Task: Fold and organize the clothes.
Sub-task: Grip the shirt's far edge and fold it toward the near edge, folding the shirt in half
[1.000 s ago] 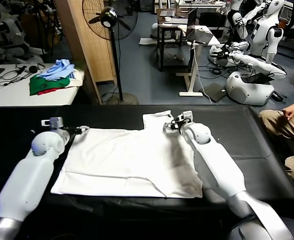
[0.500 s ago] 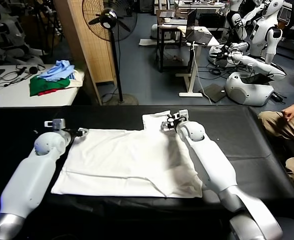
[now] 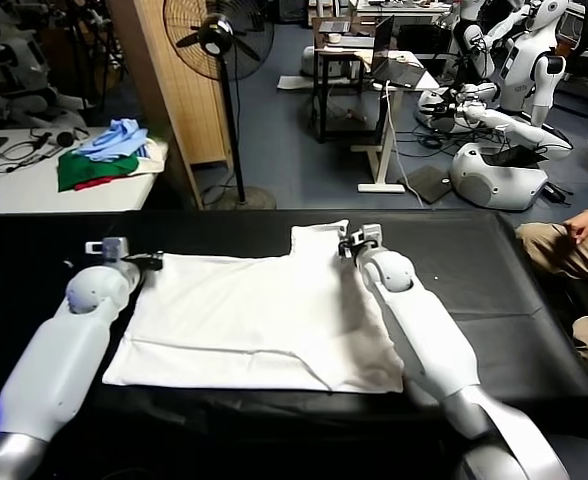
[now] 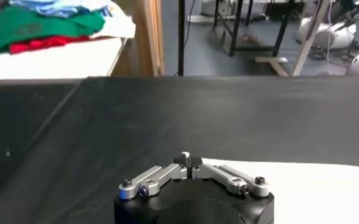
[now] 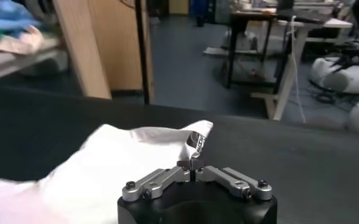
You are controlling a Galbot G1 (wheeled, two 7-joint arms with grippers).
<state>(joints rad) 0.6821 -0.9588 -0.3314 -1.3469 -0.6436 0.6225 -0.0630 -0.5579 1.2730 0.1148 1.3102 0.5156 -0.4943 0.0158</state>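
The white T-shirt (image 3: 259, 320) lies spread flat on the black table (image 3: 534, 300), roughly in the middle of it, with its near hem running straight across close to the robot and one sleeve (image 3: 319, 238) poking out toward the far side of the table. At that sleeve the cloth is bunched up a little, and in the right wrist view a scrap of dark print shows on the raised fold (image 5: 197, 141).

The right gripper (image 3: 351, 240) sits right at that far sleeve with its fingers clenched together — a pinch of the T-shirt's cloth is caught between the tips, lifted off the tabletop. The left gripper (image 3: 150, 261) is at the shirt's far left corner, its fingers likewise pressed tight; from its own wrist view the tips meet just at the white edge (image 4: 301, 182), and I cannot tell for sure whether any cloth is between them. Both white arms stretch out low over the table, one along each side of the shirt.

Further off, to the left, a white side table (image 3: 44, 185) carries a pile of light-blue, green and red garments (image 3: 104, 155). Behind it stand a wooden panel (image 3: 169, 95) and a standing fan (image 3: 219, 40) — beyond those, desks and other white robots (image 3: 514, 90). A seated person's knee (image 3: 574, 250) shows at the right edge.
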